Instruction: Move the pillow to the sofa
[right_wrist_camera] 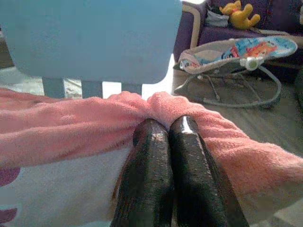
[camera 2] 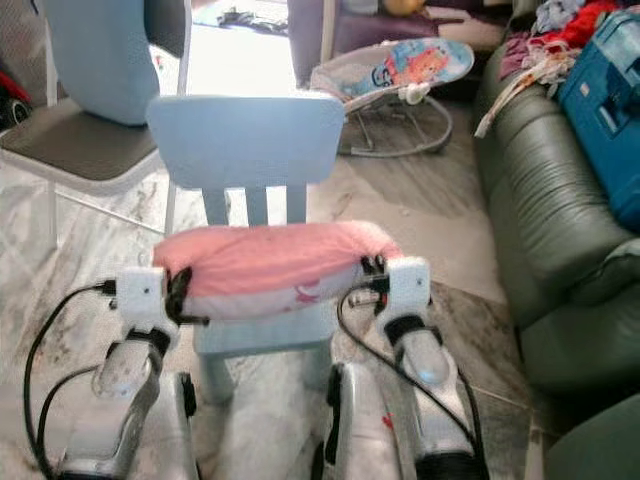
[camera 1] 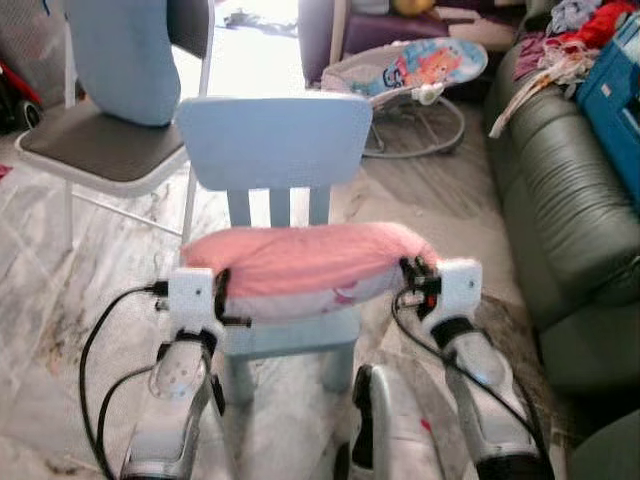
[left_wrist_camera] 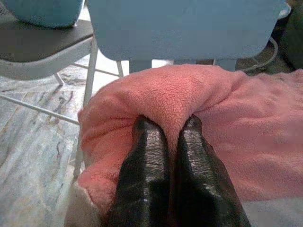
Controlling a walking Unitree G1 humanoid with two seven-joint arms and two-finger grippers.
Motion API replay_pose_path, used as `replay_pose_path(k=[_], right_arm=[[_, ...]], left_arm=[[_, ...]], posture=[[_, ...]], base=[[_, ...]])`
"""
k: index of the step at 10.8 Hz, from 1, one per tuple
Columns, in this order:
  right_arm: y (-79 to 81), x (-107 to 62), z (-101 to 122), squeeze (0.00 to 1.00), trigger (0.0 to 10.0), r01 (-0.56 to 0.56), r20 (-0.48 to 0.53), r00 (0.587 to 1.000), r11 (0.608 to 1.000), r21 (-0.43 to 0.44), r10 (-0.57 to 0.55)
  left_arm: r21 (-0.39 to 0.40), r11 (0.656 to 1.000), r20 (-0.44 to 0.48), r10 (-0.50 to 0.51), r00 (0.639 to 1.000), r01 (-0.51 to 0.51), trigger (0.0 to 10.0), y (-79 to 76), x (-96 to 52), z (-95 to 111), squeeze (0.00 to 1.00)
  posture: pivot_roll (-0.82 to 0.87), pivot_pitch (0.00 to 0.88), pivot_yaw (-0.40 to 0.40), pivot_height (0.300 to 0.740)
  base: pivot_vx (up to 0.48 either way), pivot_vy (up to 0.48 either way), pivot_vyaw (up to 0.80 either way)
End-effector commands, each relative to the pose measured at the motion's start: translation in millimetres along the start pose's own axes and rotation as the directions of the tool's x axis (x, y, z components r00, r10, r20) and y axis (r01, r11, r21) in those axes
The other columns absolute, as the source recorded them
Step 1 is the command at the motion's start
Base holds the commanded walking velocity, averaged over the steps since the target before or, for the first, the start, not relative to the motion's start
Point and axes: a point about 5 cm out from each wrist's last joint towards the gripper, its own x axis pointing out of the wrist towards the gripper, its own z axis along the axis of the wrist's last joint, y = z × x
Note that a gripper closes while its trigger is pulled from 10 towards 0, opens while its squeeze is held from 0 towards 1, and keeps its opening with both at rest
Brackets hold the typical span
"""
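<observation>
A pink pillow (camera 1: 305, 268) with a white underside is held up above the seat of a small light-blue child's chair (camera 1: 275, 140) straight ahead. My left gripper (camera 1: 222, 292) is shut on the pillow's left end, its black fingers (left_wrist_camera: 147, 156) pinching a fold of pink fabric. At the pillow's right end my right gripper (camera 1: 412, 277) is shut on it too, and its fingers (right_wrist_camera: 151, 156) are pressed together in the cloth. The dark green sofa (camera 1: 560, 190) runs along the right side of the room.
A grey-seated chair (camera 1: 95, 140) with a blue cushion stands at the back left. A baby bouncer (camera 1: 415, 75) sits on the floor behind the child's chair. Clothes and a blue box (camera 1: 615, 95) lie on the sofa's far end. The floor is marble tile.
</observation>
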Motion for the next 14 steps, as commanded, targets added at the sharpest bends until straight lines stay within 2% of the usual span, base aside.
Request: replay_pose_path(k=[1,3,4,7,8,10,14], right_arm=[[-1.8,2.3,10,0.00,10.0,0.002,0.031,1.000,1.000,-0.012,-0.002],[-1.6,2.1,11,0.00,10.0,0.011,0.024,1.000,1.000,-0.006,-0.010],[-1.9,3.0,10,0.00,10.0,0.017,0.020,1.000,1.000,0.002,-0.017],[-3.7,5.2,10,0.00,10.0,0.044,0.009,0.999,0.999,0.027,-0.044],[-3.3,5.9,9,0.00,10.0,0.049,0.005,0.999,0.998,0.033,-0.049],[-3.6,6.9,9,0.00,10.0,0.052,0.003,0.999,0.998,0.032,-0.052],[-4.9,7.4,6,0.00,10.0,0.068,-0.021,0.998,0.996,0.061,-0.067]], left_arm=[[0.008,1.000,0.001,-0.012,1.000,0.012,10.0,-2.8,3.0,3,0.00],[-0.036,0.997,-0.041,-0.066,0.997,0.064,10.0,-6.3,4.6,0,0.00],[0.006,0.999,-0.044,-0.046,0.998,0.046,10.0,-6.2,4.5,2,0.00],[-0.038,0.993,-0.056,-0.118,0.991,0.116,10.0,-11.7,5.1,6,0.00],[-0.007,0.994,-0.041,-0.105,0.994,0.105,10.0,-10.0,7.0,8,0.00],[-0.037,0.990,-0.042,-0.138,0.990,0.136,10.0,-13.7,7.7,9,0.00],[-0.017,0.981,-0.034,-0.195,0.980,0.195,10.0,-21.0,4.5,10,0.00]], posture=[[0.04,0.000,-0.094,0.641],[0.04,0.000,-0.091,0.679],[0.04,0.000,-0.089,0.703],[0.04,0.000,-0.081,0.740],[0.04,0.000,-0.078,0.740],[0.04,0.000,-0.076,0.740],[0.04,0.000,-0.079,0.740]], base=[[0.000,0.000,0.00],[0.000,0.000,0.00],[0.000,0.000,0.00],[0.000,0.000,0.00],[0.000,0.000,0.00],[0.000,0.000,0.00],[0.000,0.000,0.00]])
